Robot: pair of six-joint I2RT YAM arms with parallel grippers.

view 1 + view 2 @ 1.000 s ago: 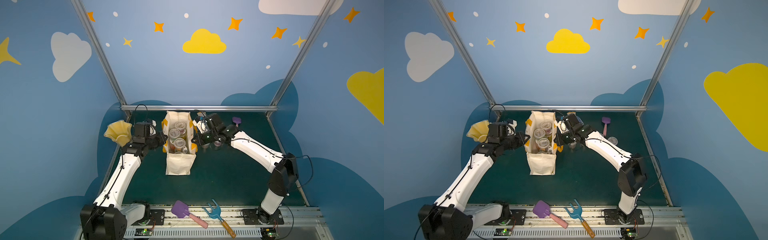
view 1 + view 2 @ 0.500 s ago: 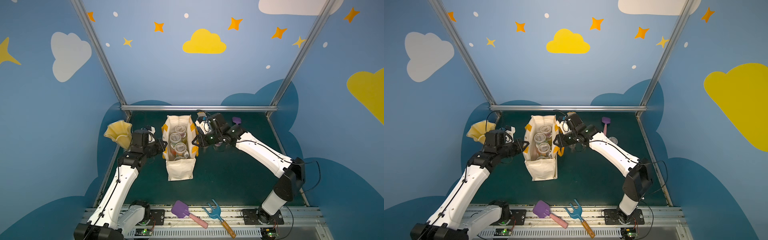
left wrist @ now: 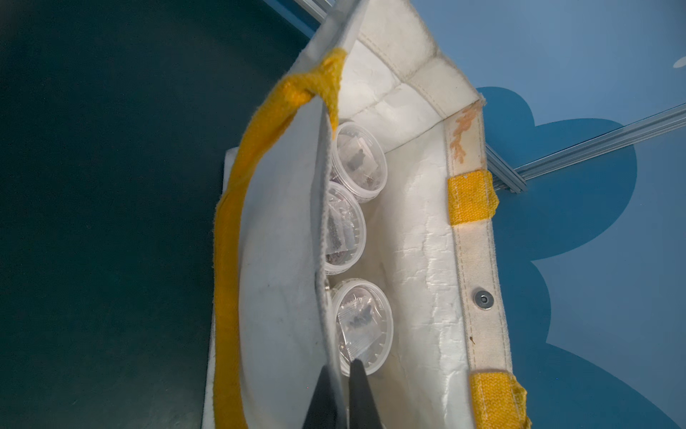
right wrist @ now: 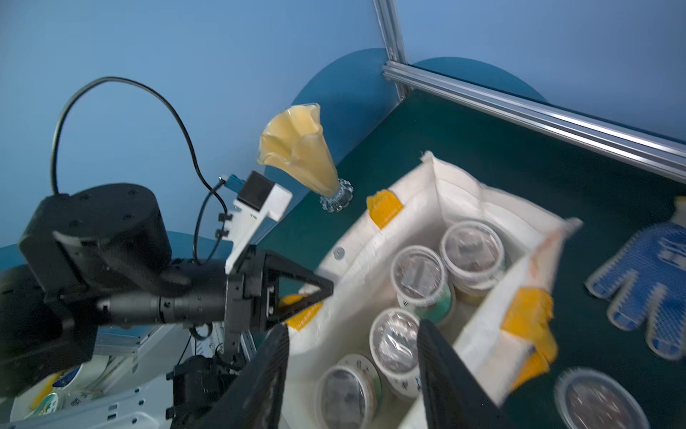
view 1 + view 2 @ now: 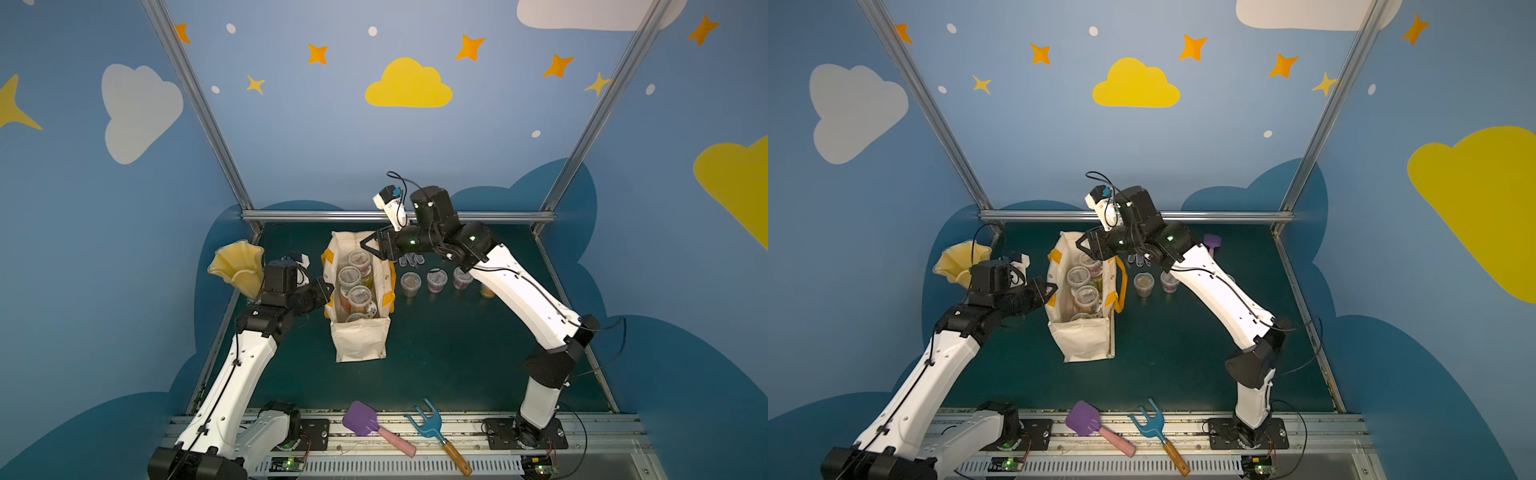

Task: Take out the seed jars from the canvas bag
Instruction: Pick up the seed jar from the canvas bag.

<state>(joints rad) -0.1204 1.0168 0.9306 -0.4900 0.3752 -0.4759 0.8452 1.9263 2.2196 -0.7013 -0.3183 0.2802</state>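
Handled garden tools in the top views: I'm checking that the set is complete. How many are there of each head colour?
Purple: 2, the shovel on the front rail and a scoop at the back of the mat
Blue: 1, the fork on the front rail
Total: 3

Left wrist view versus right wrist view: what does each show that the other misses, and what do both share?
Only the left wrist view: the outer face of the canvas bag's wall held by the left pincer, with its orange-yellow handle looping down it. Only the right wrist view: the open right pincer, the yellow ruffled vase, a blue-dotted glove, a seed cup outside the bag. Both: the left pincer shut on the bag wall, and lidded seed cups inside.
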